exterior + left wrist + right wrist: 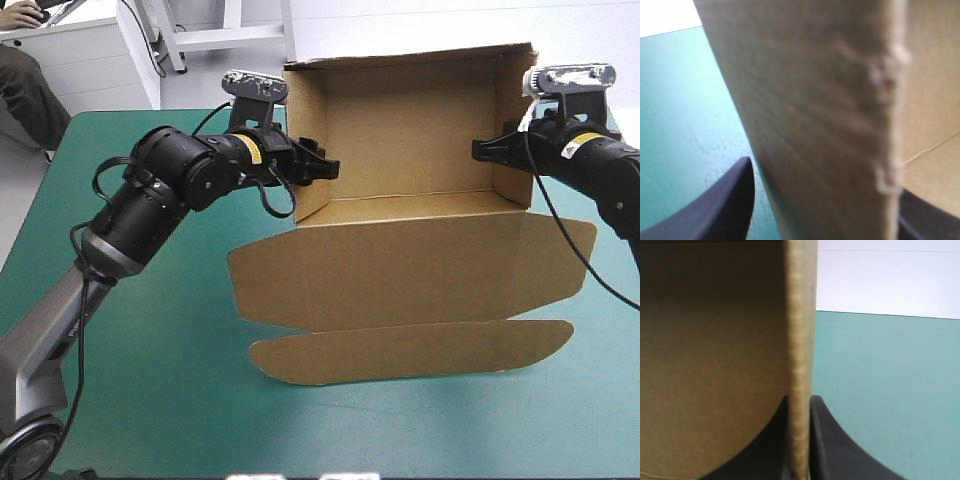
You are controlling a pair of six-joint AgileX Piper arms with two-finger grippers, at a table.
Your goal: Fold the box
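Box stood at mid-table toward the far edge, long axis left–right, an open tray with its walls raised. Lid panel and tuck flap lay flat, pointing to the near edge. Left pincer was closing on the left wall. Right pincer was all but closed on the right wall's edge. Table had a teal-green cover.

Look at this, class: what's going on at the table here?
A two-armed robot is folding a brown box on the teal-green table cover. The left hand is closing on its left side wall, the right hand grips its right one, pinching the board. The walls stand raised as an open tray; the lid lies flat toward the near edge.
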